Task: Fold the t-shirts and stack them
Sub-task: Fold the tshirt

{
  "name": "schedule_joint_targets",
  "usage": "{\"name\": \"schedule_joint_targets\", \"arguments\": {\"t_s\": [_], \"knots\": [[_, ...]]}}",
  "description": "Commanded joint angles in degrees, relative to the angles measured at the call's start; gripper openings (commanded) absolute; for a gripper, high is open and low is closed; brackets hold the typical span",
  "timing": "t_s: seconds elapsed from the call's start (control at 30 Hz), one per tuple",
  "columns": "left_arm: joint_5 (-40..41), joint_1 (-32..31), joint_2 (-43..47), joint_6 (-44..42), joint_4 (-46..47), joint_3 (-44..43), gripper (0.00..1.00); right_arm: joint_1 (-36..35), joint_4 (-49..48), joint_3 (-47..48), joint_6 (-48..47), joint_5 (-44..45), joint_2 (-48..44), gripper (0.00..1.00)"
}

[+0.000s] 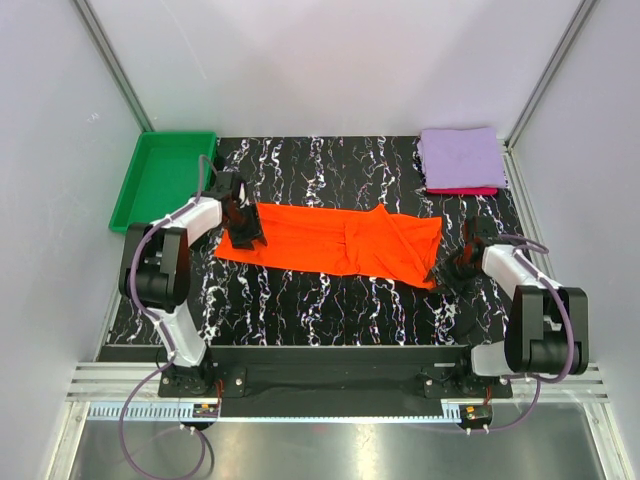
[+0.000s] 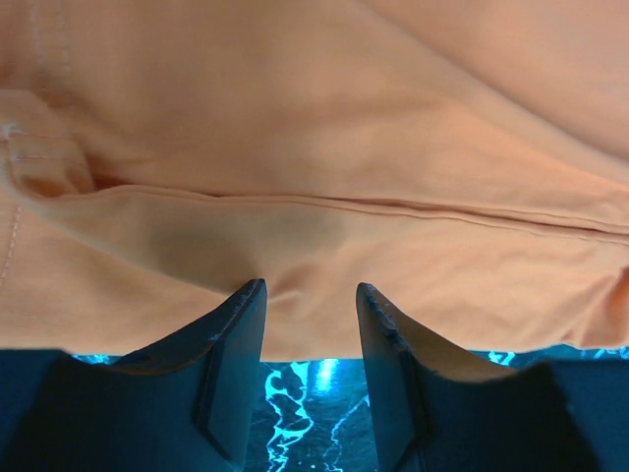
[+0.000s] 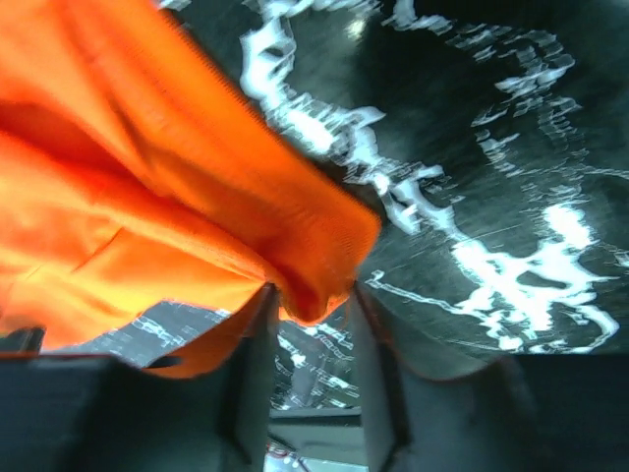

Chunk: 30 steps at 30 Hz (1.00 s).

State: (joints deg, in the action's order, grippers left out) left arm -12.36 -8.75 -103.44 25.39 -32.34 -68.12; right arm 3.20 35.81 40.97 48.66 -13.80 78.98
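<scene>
The bright orange-red t-shirt (image 1: 330,240) lies as a long folded strip across the middle of the table. My left gripper (image 1: 243,235) is at its left end. In the left wrist view it (image 2: 311,287) is open, with its fingertips over the flat cloth edge (image 2: 314,147). My right gripper (image 1: 462,265) is at the shirt's near right corner. In the right wrist view it (image 3: 313,290) is closing on a bunched fold of the orange cloth (image 3: 118,177), which is lifted off the table. The lavender t-shirt (image 1: 460,157) lies folded on the crimson-pink one (image 1: 462,190) at the back right.
A green plastic tray (image 1: 165,180) stands at the back left, close behind my left arm. The black marbled tabletop (image 1: 330,310) shows in front of the orange shirt. White walls close in both sides and the back.
</scene>
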Motion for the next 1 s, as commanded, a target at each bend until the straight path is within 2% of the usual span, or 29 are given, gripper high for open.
{"name": "schedule_joint_targets", "arguments": {"t_s": [0.0, 0.03, 0.07, 0.13, 0.27, 0.53, 0.57, 0.63, 0.73, 0.8, 0.87, 0.97], "knots": [[1.3, 0.4, -1.2, 0.5, -0.9, -1.1, 0.46, 0.7, 3.1, 3.1, -0.1, 6.1, 2.0, 0.38], [1.6, 0.8, -1.4, 0.5, -1.0, -1.1, 0.46, 0.8, 3.6, 3.5, -0.1, 6.7, 2.7, 0.36], [1.8, 0.8, -2.1, 0.6, -1.1, -1.4, 0.46, 1.3, 4.1, 4.3, -0.3, 8.0, 3.0, 0.18], [2.6, 1.2, -3.0, 0.7, -2.1, -2.2, 0.46, 1.6, 6.9, 5.6, -0.4, 10.4, 3.6, 0.00], [3.6, 1.6, -3.9, 1.0, -2.6, -2.5, 0.46, 1.8, 12.0, 10.5, -2.0, 19.3, 3.6, 0.00], [4.4, 1.7, -2.6, 0.3, -2.3, -1.4, 0.44, 1.9, 13.6, 10.8, -5.3, 18.7, 9.2, 0.01], [4.3, 1.6, -2.2, 0.1, -2.4, -1.1, 0.44, 1.9, 13.7, 10.8, -6.4, 17.7, 9.2, 0.03], [3.7, 1.6, -0.3, -0.4, -2.3, -0.5, 0.45, 1.9, 14.0, 11.1, -6.8, 15.5, 9.5, 0.25], [3.8, 1.6, 3.2, -1.4, -2.5, -0.7, 0.49, 1.9, 14.9, 13.2, -8.4, 12.2, 9.2, 0.50], [4.3, 1.5, 5.3, -1.8, -2.8, -1.1, 0.50, 1.9, 16.6, 15.2, -10.3, 12.1, 7.7, 0.56], [4.0, 1.5, 8.4, -2.1, -2.4, -1.1, 0.51, 1.9, 17.4, 19.1, -12.5, 13.4, 6.8, 0.70], [3.1, 1.1, 11.6, -2.7, -1.9, -1.4, 0.51, 1.9, 12.5, 24.0, -16.0, 12.3, 7.0, 0.78]]}}
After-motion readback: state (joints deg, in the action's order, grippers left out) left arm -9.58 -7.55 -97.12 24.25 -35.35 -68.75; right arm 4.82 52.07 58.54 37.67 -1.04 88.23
